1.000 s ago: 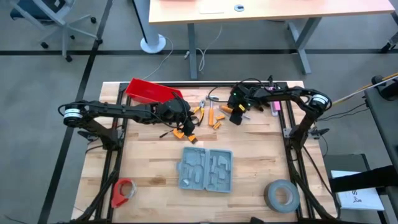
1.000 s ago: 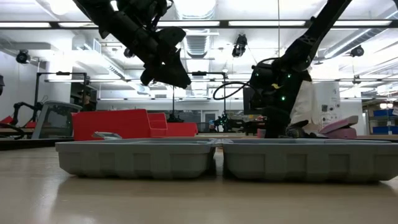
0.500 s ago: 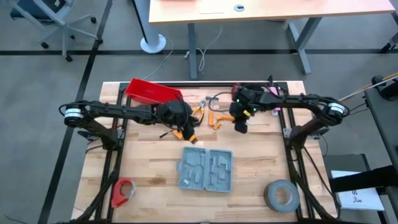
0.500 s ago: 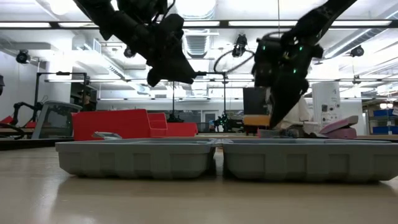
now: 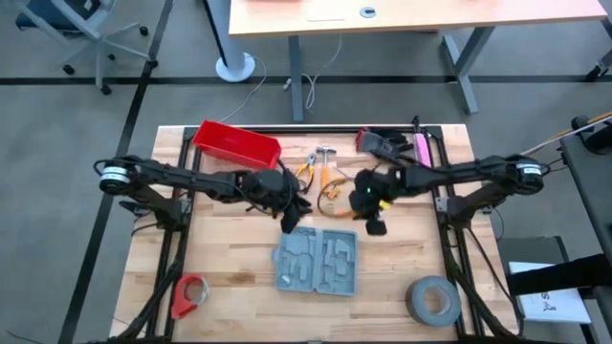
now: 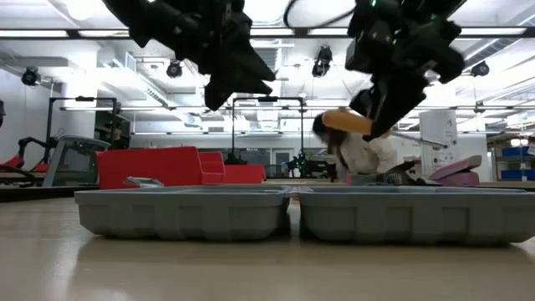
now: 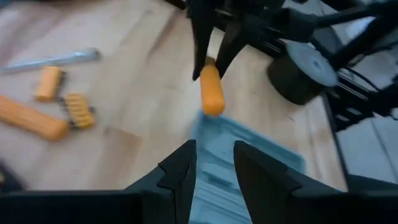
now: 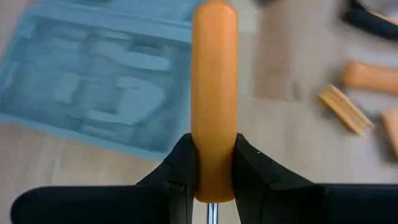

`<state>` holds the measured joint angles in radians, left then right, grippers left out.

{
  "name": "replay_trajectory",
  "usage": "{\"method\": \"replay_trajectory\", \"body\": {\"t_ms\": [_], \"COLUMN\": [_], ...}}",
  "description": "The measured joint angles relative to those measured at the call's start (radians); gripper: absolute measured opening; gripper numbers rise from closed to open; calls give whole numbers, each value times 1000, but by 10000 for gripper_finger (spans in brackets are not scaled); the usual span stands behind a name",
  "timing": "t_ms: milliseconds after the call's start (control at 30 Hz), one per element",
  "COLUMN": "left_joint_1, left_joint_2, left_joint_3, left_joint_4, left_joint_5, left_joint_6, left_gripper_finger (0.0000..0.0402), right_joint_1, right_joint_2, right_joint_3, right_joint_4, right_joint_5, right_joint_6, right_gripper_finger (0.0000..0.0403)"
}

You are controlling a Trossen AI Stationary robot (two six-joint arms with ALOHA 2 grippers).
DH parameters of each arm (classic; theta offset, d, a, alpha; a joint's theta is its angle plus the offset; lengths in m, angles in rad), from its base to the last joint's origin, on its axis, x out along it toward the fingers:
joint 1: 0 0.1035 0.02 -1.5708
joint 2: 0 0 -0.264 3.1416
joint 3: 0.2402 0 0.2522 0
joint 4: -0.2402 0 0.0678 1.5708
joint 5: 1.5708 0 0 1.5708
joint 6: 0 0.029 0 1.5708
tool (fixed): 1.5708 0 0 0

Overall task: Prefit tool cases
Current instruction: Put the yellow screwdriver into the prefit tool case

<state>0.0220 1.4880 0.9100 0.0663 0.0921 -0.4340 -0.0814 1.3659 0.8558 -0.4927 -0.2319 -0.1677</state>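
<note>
The grey-blue tool case [image 5: 316, 260] lies open and flat on the table's near middle, grey recesses up; it also shows in the low view [image 6: 184, 213] and both wrist views [image 7: 249, 146] [image 8: 93, 74]. My right gripper [image 5: 373, 222] hangs just beyond the case's far right corner, shut on an orange-handled screwdriver [image 8: 214, 93]. My left gripper [image 5: 290, 222] hovers over the case's far left corner, open by a narrow gap [image 7: 214, 165], with nothing between its fingers. The left wrist view shows the orange handle [image 7: 211, 93] in the other gripper. My right gripper pinches the screwdriver's orange handle near its shaft end [image 8: 214, 168], one finger on each side. The handle runs forward along the fingers, and a bit of metal shaft [image 8: 211, 214] shows behind them. The tool is lifted clear of the table, its handle [image 6: 343, 123] tilted.
A red bin [image 5: 236, 143] sits at the far left. Loose orange-handled tools [image 5: 325, 177] lie near the far edge and show in the right wrist view [image 8: 367, 78]. A pink thing [image 5: 422, 148] lies far right. A grey tape roll [image 5: 432, 299] and a red roll [image 5: 189, 294] sit near the front.
My right gripper has come from the tool pile at the far side toward the near edge and the case, rising and turning, with the orange-handled screwdriver lifted clear. My left gripper has moved toward the near edge, to the case's far left corner.
</note>
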Motion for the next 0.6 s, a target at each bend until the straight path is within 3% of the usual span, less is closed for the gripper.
{"method": "replay_trajectory", "body": {"t_ms": [300,433,600], "left_joint_1": [-127,-179,-211], "left_joint_2": [6,18,65], "left_joint_3": [-1,-1,0], "left_joint_4": [32,83,151], "left_joint_5": [-4,-3,-5], "left_joint_6": [-152,-240,-357], "left_gripper_finger": [114,114,114], "right_joint_1": [205,256,294], "right_joint_2": [18,22,54], "right_joint_3": [0,14,62], "right_joint_4": [58,60,57], "right_joint_5": [130,199,209], "right_joint_6": [1,-29,-147], "right_gripper_finger": [55,55,55]}}
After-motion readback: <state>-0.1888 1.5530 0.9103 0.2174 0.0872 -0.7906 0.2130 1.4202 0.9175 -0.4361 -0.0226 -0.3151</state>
